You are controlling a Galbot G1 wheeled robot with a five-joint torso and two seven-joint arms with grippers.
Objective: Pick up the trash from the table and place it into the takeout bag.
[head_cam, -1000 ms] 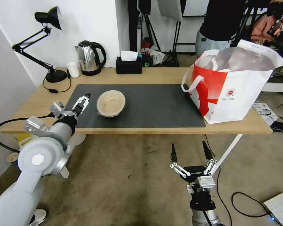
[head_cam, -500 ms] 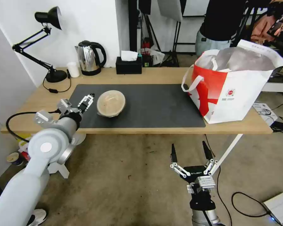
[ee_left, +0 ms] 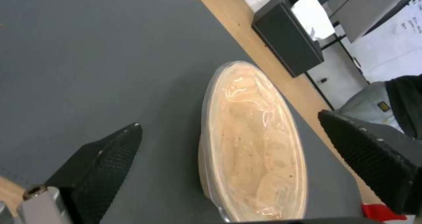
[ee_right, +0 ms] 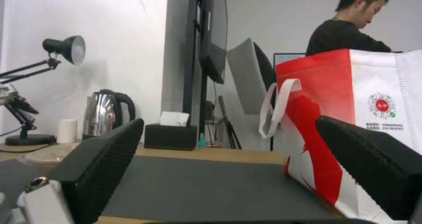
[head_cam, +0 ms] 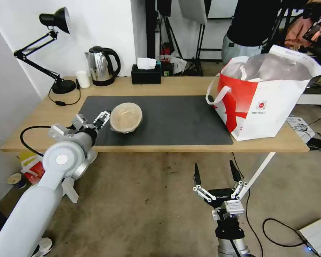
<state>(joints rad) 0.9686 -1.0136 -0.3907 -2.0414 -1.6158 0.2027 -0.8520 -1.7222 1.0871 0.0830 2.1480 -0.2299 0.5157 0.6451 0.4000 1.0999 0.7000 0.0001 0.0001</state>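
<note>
A shallow tan bowl (head_cam: 126, 117) covered in clear film sits on the left part of the dark grey mat (head_cam: 174, 117) on the table (head_cam: 182, 85). My left gripper (head_cam: 104, 118) is open at the bowl's left rim. In the left wrist view the bowl (ee_left: 253, 144) lies between the two spread fingers (ee_left: 103, 161), and the left gripper (ee_left: 229, 120) holds nothing. The takeout bag (head_cam: 264, 103) stands open at the table's right end. My right gripper (head_cam: 214, 170) hangs open below the table's front edge, and from the right gripper (ee_right: 229, 121) the takeout bag (ee_right: 365, 118) is ahead.
Along the back edge stand a black desk lamp (head_cam: 62, 85), a steel kettle (head_cam: 101, 66), a small white cup (head_cam: 83, 79) and a black tissue box (head_cam: 146, 74). Cables and a white box (head_cam: 317, 233) lie on the floor at the right.
My left arm has swung to the right and forward, bringing its open gripper from beside the mat's left part up to the bowl's rim. The right arm has not moved.
</note>
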